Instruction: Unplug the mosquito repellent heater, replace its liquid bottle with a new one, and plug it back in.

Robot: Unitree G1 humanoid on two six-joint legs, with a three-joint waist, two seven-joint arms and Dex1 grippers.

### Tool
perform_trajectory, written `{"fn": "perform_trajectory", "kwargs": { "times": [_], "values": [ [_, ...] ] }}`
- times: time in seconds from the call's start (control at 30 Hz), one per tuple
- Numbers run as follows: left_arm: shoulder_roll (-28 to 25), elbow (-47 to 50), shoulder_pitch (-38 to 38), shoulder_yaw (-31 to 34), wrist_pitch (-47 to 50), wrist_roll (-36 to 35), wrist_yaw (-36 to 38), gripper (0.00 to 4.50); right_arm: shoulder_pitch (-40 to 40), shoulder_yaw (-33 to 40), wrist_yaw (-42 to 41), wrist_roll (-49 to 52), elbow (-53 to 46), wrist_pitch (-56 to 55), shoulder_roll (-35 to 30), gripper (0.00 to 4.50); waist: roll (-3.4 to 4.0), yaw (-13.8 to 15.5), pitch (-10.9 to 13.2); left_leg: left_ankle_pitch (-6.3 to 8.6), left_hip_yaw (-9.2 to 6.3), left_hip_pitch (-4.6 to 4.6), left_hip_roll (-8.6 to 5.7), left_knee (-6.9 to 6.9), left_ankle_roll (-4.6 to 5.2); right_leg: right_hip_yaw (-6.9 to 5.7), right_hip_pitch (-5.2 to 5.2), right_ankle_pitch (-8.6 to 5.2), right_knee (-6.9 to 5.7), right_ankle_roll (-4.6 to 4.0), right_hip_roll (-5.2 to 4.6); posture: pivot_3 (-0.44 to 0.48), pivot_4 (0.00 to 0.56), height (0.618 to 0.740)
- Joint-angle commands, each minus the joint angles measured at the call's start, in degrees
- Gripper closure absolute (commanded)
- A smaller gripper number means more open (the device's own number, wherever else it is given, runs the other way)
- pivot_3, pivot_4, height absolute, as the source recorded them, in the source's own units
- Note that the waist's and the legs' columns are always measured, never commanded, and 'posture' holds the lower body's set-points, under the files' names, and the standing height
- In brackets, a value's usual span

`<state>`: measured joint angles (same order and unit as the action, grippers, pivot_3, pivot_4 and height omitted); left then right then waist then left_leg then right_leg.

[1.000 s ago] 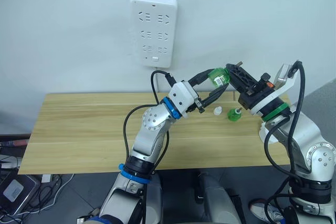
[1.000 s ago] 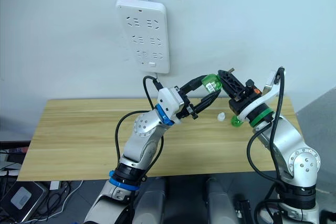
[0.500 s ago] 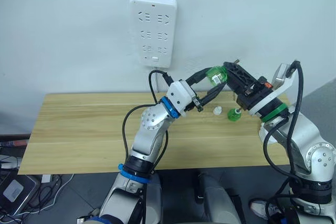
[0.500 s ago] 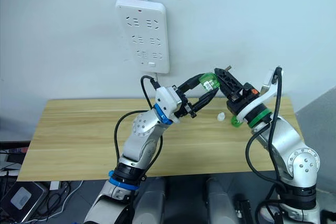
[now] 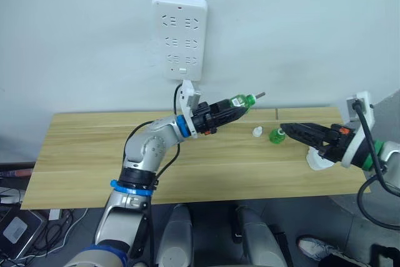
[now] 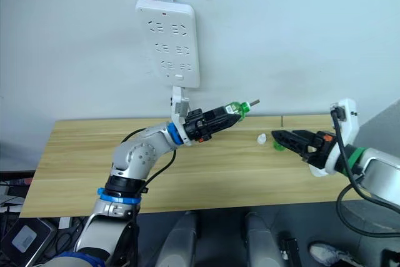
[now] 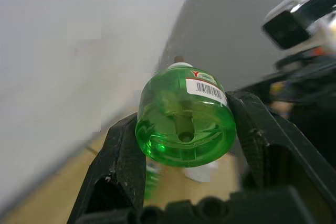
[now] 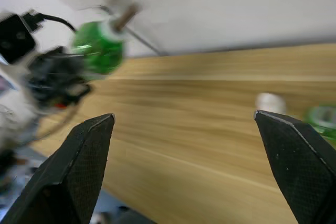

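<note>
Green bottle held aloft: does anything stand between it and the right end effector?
Nothing visible does. The green bottle hangs in the left end effector above the table; the white cap and second bottle sit lower, on the table, before the right end effector.

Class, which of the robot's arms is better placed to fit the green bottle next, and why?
Probably the left: its gripper is shut on the green bottle, held above the table. The right gripper is open and holds nothing.
</note>
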<state>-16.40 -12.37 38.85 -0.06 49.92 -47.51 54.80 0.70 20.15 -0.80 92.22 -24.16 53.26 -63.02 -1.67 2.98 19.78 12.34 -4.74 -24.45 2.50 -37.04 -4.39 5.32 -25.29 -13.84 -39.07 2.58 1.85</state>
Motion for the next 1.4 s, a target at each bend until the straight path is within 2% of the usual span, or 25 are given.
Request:
{"fn": "perform_trajectory", "kwargs": {
  "times": [0.03,0.17,0.27,0.4,0.57,0.9,1.03,1.4],
  "values": [
    [-2.0,-2.71,2.14,2.93,12.1,-7.09,4.32,2.19,-2.73,-0.61,-8.01,-14.86,3.15,0.0,-3.63,0.05,0.0,-0.28,0.0,0.0,0.01,0.0,-0.01,-0.01,0.0,0.01,-0.01,0.0,0.01,0.02,0.0,0.195,0.301,0.74],
    [-1.56,-3.46,3.56,4.63,19.19,-10.12,3.99,2.19,-2.58,-5.93,-14.02,-28.52,6.55,-1.25,-5.77,0.05,0.0,-0.3,0.0,0.0,0.01,-0.02,-0.02,-0.02,-0.01,0.02,-0.01,0.01,0.05,0.06,-0.01,0.193,0.309,0.74],
    [-1.19,-1.49,2.86,4.65,22.48,-11.9,4.42,2.19,1.46,-11.8,-18.15,-36.26,9.44,-1.45,-5.17,0.05,0.0,-0.43,0.0,0.0,0.03,-0.01,-0.02,-0.01,-0.02,0.05,-0.01,0.01,0.05,0.06,-0.02,0.193,0.317,0.74],
    [-1.03,2.74,0.68,3.79,23.86,-12.3,4.07,2.19,5.64,-18.18,-22.8,-45.48,13.86,-1.98,-3.88,0.05,0.0,-1.25,0.0,-0.01,0.05,0.01,0.0,0.02,-0.02,0.07,-0.02,0.01,0.04,0.06,-0.03,0.203,0.323,0.74],
    [-0.89,4.9,-0.46,4.98,24.26,-12.71,2.5,2.19,8.53,-22.43,-29.51,-55.0,20.45,-4.85,-2.92,0.05,0.0,-1.42,0.01,-0.01,0.05,0.01,-0.01,0.03,-0.03,0.08,-0.02,0.01,0.04,0.06,-0.03,0.218,0.332,0.74],
    [-2.53,8.24,-2.54,4.18,24.78,-12.81,3.01,2.19,19.57,-25.68,-40.04,-64.28,32.71,-4.08,2.57,0.05,-0.01,-1.49,0.05,-0.01,0.14,0.08,-0.02,0.04,-0.03,0.19,-0.01,0.04,0.04,0.1,-0.06,0.238,0.344,0.74],
    [-2.24,8.3,-2.34,4.83,25.43,-13.32,2.14,2.19,24.21,-26.7,-41.83,-67.4,37.85,-2.54,4.92,0.05,0.0,-1.42,0.08,0.0,0.14,0.05,-0.04,0.05,-0.03,0.19,-0.01,0.03,0.08,0.11,-0.07,0.247,0.349,0.74],
    [-3.17,10.29,-3.0,5.33,27.16,-15.0,1.26,2.19,26.99,-29.16,-47.91,-74.9,44.71,-4.25,7.26,0.05,0.03,-1.33,0.19,0.0,0.14,0.05,-0.04,0.08,-0.04,0.19,-0.02,0.03,0.08,0.11,-0.07,0.266,0.357,0.74]
  ]
}}
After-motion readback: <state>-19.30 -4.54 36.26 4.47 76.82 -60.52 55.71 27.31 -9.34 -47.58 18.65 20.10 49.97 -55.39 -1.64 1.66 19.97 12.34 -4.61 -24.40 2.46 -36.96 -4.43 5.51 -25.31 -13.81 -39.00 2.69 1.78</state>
